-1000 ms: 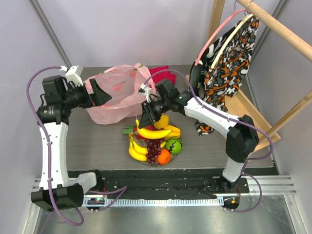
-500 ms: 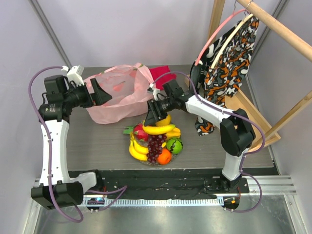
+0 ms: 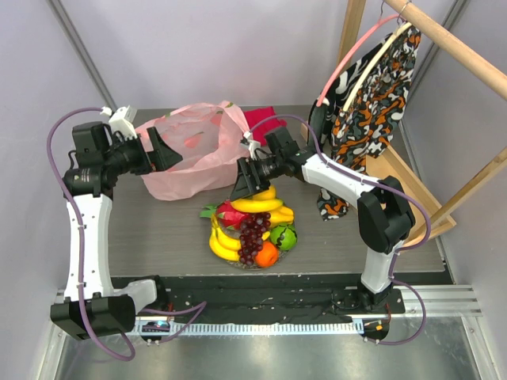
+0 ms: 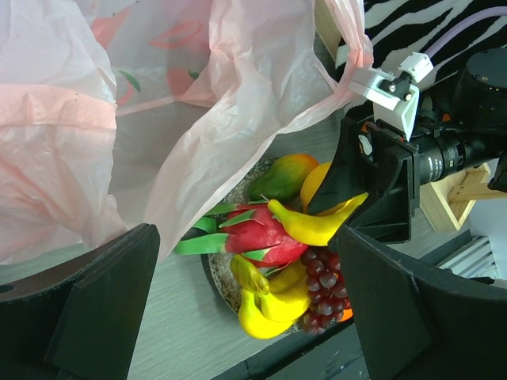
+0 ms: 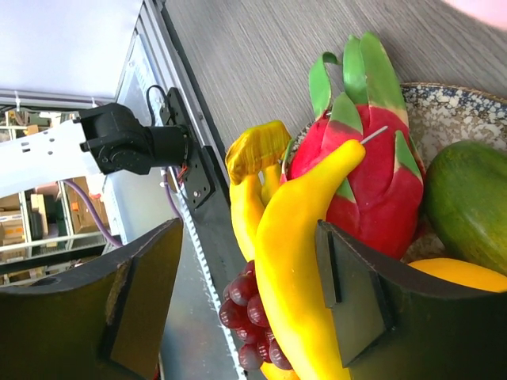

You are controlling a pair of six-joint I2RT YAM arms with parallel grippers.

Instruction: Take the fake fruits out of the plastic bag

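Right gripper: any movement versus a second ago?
Yes. The right gripper shifted slightly right and toward the far edge, judged against the round orange plastic fruit. The yellow plastic banana beneath it went along.

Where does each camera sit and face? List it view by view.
Top external: above and behind the bases, looking down at the table; both arms show, left gripper by the bag, right gripper over the fruits.
Left wrist: on that wrist, looks past the bag at the fruits and right gripper; own fingers at the bottom corners.
Right wrist: on that wrist, looks down close on the fruits; own fingers either side of a banana.
Shared: all three show the dragon fruit and banana.
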